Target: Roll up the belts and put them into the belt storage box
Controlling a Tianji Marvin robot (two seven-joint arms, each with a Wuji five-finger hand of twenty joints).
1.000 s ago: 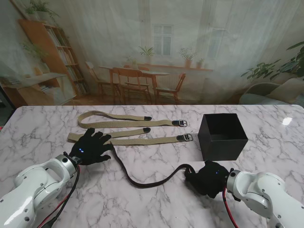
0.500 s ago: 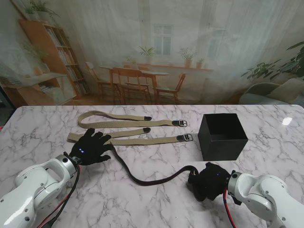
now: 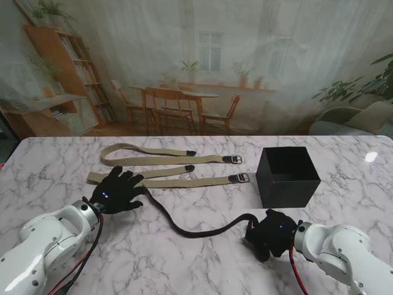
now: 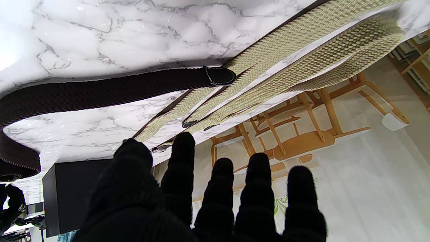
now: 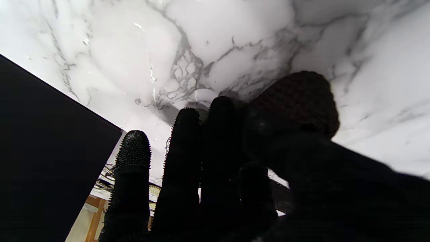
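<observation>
Dark brown belt snakes from the flat, spread, empty left hand toward 4 o'clock into the right hand clutching its coiled end, black storage box at its 12.

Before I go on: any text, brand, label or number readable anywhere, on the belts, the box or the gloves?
None can be read.
Dark belt: no print visible.
Two beige belts: buckles too small to show any stamp.
Black box: plain walls.
Left hand and right hand: only small blue lights, no lettering.
</observation>
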